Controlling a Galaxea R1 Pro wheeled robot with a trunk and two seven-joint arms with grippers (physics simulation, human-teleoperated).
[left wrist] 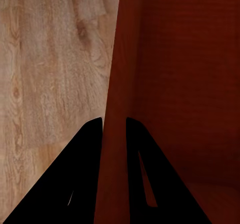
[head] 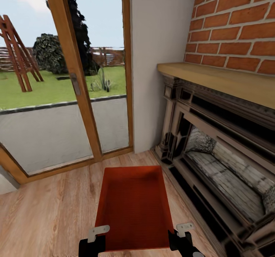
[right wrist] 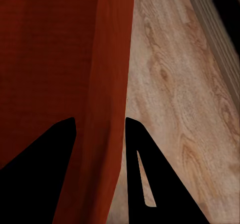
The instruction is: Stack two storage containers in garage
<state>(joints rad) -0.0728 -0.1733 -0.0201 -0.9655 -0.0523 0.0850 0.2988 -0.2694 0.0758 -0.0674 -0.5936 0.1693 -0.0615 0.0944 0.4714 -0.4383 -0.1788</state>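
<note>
The bin [head: 131,207] hangs between both claws, left claw [left wrist: 114,126] and right claw [right wrist: 100,126] each clamped on a side wall.

- Storage container [head: 131,207]: orange-red, finely ribbed base.
- Left gripper [head: 96,237] and right gripper [head: 182,232]: black, with black fingertips.
- Wood-plank flooring [head: 49,211]: light, grained.
- Fireplace [head: 214,150]: red brick above a tan mantel, dark surround.
- Glass doors [head: 72,81]: warm wood frames.
</note>
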